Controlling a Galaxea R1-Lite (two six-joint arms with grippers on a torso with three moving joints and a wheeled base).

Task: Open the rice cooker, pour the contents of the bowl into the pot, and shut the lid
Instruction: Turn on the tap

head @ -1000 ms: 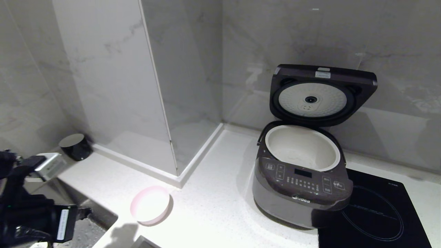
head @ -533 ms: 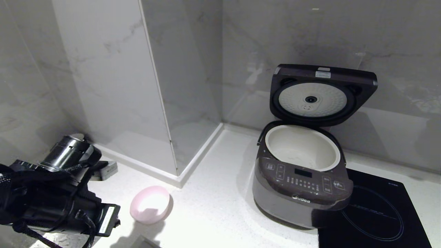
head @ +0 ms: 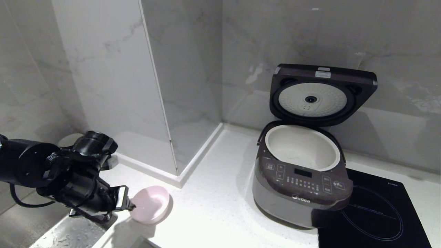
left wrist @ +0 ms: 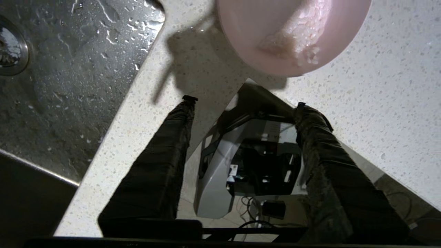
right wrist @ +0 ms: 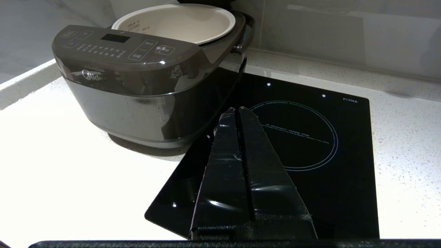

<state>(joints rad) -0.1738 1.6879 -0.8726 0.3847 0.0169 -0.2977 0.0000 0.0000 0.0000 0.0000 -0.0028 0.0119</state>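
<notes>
Left tool (left wrist: 243, 101), fingers spread and empty, poised just short of the bowl (head: 150, 204), which sits on the white speckled table (head: 213, 206) near its front edge, beside the corner of the wet sink (left wrist: 69, 69). In the left wrist view the two dark fingers (left wrist: 165, 151) frame the table's edge and the floor below, with the bowl's pink rim a little beyond their tips; no contact is visible. The contents (left wrist: 296, 38), a small whitish heap, lie inside the bowl. Right tool (right wrist: 236, 109), fingers pressed together and holding nothing, hangs over the black hob (right wrist: 296, 137) at the table's right end, just beside the rice cooker (head: 301, 182).

Progress. Step one appears complete: the lid (head: 322, 93) stands upright on its hinge toward the wall, its white dimpled disc facing forward, and the pot (head: 302, 148) is exposed and looks nearly empty. Remaining, by judgement: grasp the bowl at its rim, carry it across the open stretch of table to the cooker, tip the contents into the pot, and swing the lid down until it latches. The bowl and cooker stand well apart.
</notes>
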